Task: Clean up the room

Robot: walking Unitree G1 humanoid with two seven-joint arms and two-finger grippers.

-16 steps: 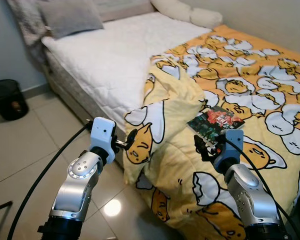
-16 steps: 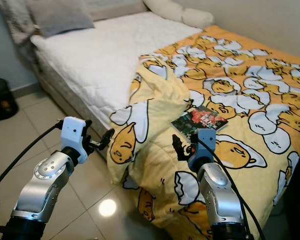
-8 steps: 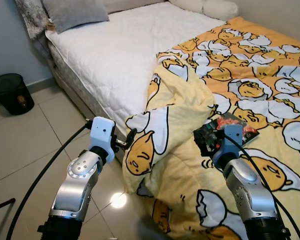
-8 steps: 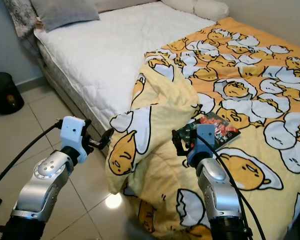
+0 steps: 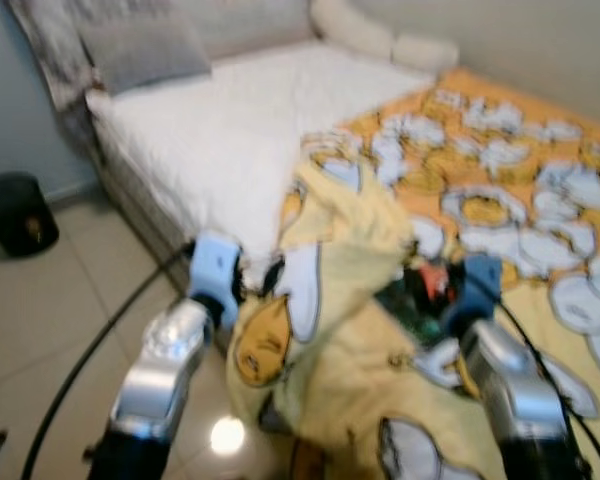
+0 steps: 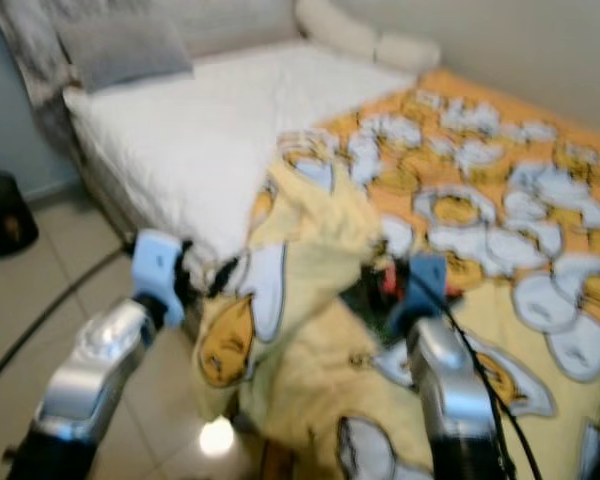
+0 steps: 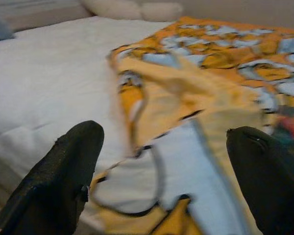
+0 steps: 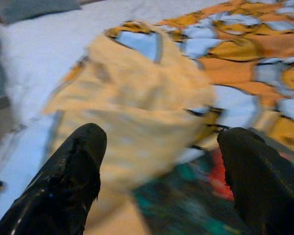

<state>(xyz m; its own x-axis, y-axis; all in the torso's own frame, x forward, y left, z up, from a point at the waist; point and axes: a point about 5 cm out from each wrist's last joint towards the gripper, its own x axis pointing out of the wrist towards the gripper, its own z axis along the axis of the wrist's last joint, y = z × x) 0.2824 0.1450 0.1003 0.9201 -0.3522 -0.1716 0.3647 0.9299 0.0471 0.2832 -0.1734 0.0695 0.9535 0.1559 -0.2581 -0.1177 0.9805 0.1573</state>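
Book lies mid-frame on rumpled blanket; right claw open above it, left claw open. Advise descending squarely, clearing fabric.

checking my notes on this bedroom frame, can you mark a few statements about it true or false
1. The yellow egg-print blanket covers the whole mattress. False: the left part is bare white mattress.
2. The left tool is open. True.
3. A dark bin stands on the floor left of the bed. True.
4. The right tool is shut on the book. False: it is open, with the book lying on the blanket in front of it.
5. A grey pillow lies at the head of the bed. True.
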